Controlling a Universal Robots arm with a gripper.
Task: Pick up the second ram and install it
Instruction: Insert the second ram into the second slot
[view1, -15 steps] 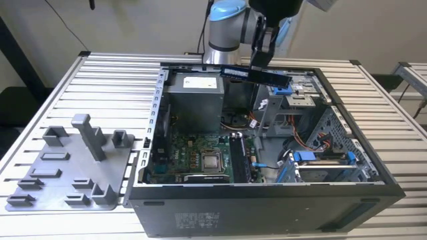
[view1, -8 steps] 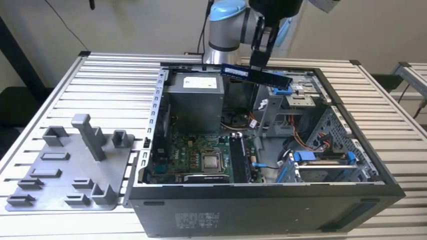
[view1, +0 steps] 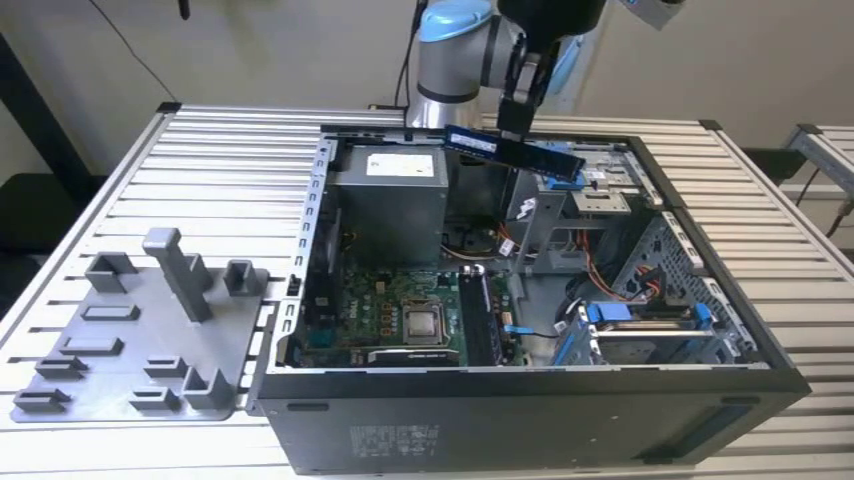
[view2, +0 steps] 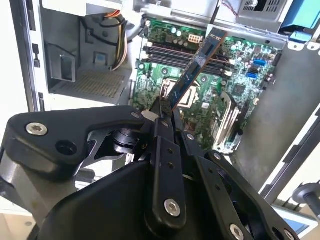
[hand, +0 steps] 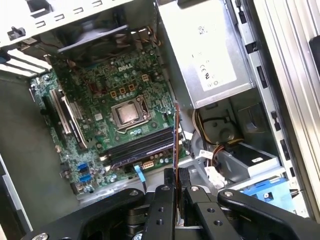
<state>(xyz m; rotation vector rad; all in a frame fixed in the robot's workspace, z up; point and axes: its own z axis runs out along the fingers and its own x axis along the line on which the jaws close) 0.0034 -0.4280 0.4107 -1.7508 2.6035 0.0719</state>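
Green-black board with a row of dark chips: second ram (view1: 537, 158), held by the gripper (view1: 514, 130) above the open computer case (view1: 534, 410), toward twelve o'clock of the case in the exterior view and well apart from the board beneath. The jaws are clenched near the middle of the stick; in the second wrist view the second ram (view2: 195, 70) slants up out of the gripper (view2: 165, 114), one end tilted over the motherboard (view2: 210, 107). In the first wrist view the stick (hand: 175, 140) shows edge-on above the gripper (hand: 176, 176), with the memory slots (hand: 142, 147) and the processor socket (hand: 129, 114) below. One slot already carries a stick. Grey holder tray (view1: 220, 345) rests on the slatted metal surface (view1: 227, 140) at nine o'clock of the case, with no stick seen on it. Silver power supply (view1: 387, 190) sits inside the case at eleven o'clock. Step in hand, as judged: pickup done, carry over the case under way, installation not yet done. Seating appears to call for the stick's long edge to lie level and parallel with a free slot, then a straight, square descent.
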